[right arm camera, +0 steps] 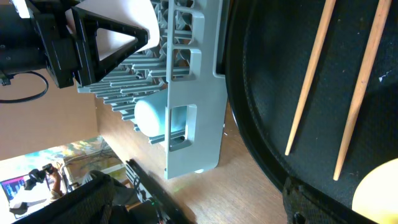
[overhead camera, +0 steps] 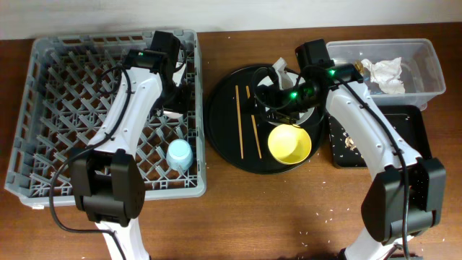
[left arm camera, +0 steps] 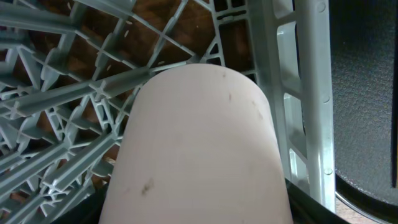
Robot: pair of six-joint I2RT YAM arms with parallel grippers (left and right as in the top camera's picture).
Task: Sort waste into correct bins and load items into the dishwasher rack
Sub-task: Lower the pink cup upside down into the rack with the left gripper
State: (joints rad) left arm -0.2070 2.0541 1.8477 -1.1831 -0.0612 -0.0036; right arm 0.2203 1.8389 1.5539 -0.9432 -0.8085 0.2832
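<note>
Your left fingers point(right arm camera: 82, 43) are pinching the white cup point(left arm camera: 199, 149) over the dishwasher rack point(overhead camera: 65, 108); your right fingers point(right arm camera: 311, 202) are hanging spread above the chopsticks point(right arm camera: 311, 81).

The brown desk point(overhead camera: 274, 217) carries, left to right: rack point(overhead camera: 108, 189), round tray point(overhead camera: 224, 108), then tub point(overhead camera: 375, 45) beside black tray point(overhead camera: 415, 119).

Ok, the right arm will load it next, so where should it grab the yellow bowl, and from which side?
Pinch the rim of the yellow bowl from straight above, one finger inside, one outside. It sits upright and open on the round black tray, so its thin wall is the only edge to grip. The rim toward the robot looks clearest, away from the chopsticks.
</note>
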